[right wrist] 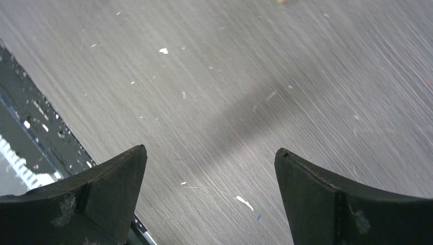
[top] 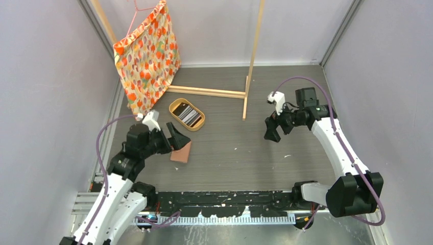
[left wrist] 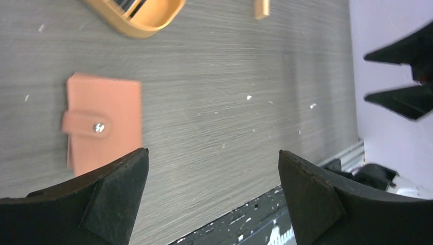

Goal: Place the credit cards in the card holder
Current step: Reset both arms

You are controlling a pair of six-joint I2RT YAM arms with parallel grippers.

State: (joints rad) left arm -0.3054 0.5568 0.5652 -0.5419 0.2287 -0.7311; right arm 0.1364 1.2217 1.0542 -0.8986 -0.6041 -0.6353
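Top view: L gripper [top: 173, 142] sits lower left of frame, well above the table [top: 245, 148], right beside the card holder [top: 182, 152]; it doesn't touch it. L wrist view: gripper [left wrist: 213, 151] jaws spread wide, nothing btwn them, only bare table. Card holder [left wrist: 104, 122] lies flat at left of that frame, folded shut, snap tab across its front, clear of both fingers. Credit cards [top: 188, 115] are stacked in the oval tan tray [top: 199, 126], just above the holder in top view, center-left. Only the tray [left wrist: 148, 20] wall plus a sliver of cards [left wrist: 130, 5] show at the top edge of L wrist view. R gripper [top: 275, 133] is right of center, well apart from holder & tray. R wrist view: jaws [right wrist: 210, 149] spread wide, empty, over bare table w/ white flecks.
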